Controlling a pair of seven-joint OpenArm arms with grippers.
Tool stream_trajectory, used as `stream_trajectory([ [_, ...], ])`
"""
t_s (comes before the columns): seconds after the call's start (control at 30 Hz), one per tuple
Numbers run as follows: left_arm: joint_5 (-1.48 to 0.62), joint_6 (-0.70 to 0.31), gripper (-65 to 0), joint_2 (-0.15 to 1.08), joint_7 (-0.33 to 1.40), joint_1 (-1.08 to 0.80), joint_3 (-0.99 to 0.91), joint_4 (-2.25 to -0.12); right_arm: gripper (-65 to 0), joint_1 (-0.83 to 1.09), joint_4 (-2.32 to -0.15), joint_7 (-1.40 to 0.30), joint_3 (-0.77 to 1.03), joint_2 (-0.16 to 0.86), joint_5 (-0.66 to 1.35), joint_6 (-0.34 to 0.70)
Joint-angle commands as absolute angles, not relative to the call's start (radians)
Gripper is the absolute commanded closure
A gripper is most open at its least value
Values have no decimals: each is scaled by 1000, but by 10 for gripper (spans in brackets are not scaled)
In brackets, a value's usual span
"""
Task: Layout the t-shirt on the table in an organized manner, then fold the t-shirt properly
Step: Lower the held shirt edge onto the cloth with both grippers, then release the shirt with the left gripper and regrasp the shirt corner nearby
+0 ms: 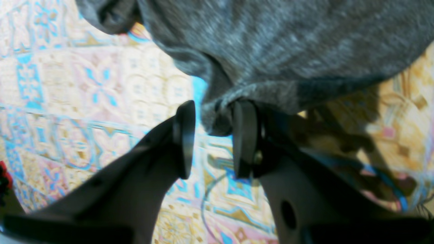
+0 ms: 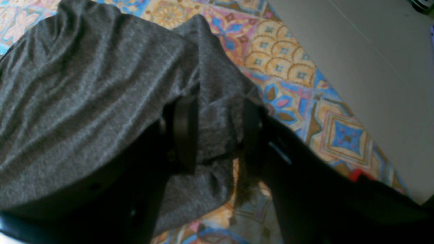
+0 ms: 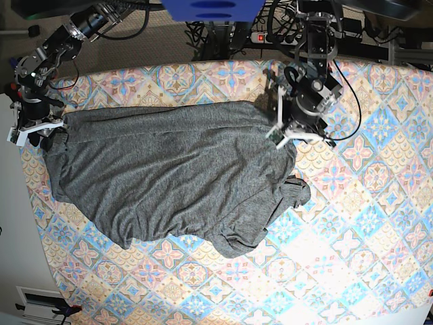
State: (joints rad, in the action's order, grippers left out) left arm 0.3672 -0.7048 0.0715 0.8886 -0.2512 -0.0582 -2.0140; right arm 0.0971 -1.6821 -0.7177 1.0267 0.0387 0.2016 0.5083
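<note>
The dark grey t-shirt (image 3: 176, 176) lies spread and wrinkled over the left and middle of the patterned table (image 3: 352, 223), its lower hem curled. At the shirt's right upper edge, my left gripper (image 3: 284, 139) stands open. In the left wrist view a bunched bit of the t-shirt (image 1: 288, 44) sits between the parted fingers of the left gripper (image 1: 214, 112), over the table (image 1: 84, 84). My right gripper (image 3: 40, 132) is at the shirt's far left corner by the table edge. That right gripper (image 2: 217, 112) is open too, with loose t-shirt (image 2: 84, 84) cloth lying between its fingers.
Grey floor (image 2: 373, 67) shows past the table edge beside the right gripper. A small red object (image 2: 357, 174) sits near that arm. A dark object lies off the table's front left. Bare patterned cloth shows to the right and front of the shirt.
</note>
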Motion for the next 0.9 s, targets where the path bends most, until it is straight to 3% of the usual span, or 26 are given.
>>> stream_trajectory([
  [0.0,363,-698,-189,50,875,-219,-73,-2032,-210,85,-1704,-693,1029,56,216,512],
  [0.27,375,-698,-193,-70,886,-24,-159,-1900,-210,90,-1704,-693,974,56,216,512],
  [0.57,367,-698,-189,-36,914,-82,-159,-1899,-210,91,-1704,-693,949,58,216,512],
  [0.87,364,-698,-193,-30,740,-105,-237,-1965,-210,91,-1704,-693,944,58,216,512],
])
